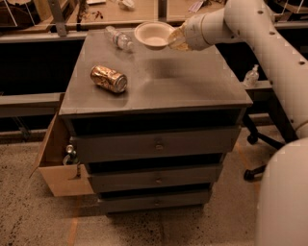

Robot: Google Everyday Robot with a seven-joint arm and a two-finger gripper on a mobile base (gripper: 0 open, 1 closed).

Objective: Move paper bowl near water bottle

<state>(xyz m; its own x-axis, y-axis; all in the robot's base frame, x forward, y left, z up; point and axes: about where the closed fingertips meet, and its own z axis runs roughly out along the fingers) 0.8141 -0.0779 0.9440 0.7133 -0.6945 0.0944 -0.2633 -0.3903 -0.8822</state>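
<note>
The paper bowl [153, 34] is off-white and round, held by its right rim above the far part of the grey cabinet top [178, 77]. My gripper [174, 41] is shut on the bowl's rim, reaching in from the right. The water bottle [118, 38] lies on its side at the far left of the top, just left of the bowl. The bowl's shadow falls on the top below it.
A gold-brown dented can [109, 78] lies on the left of the cabinet top. A cardboard box [55, 161] stands on the floor at the left. A desk [120, 12] runs behind the cabinet, and an office chair base [255, 158] is at the right.
</note>
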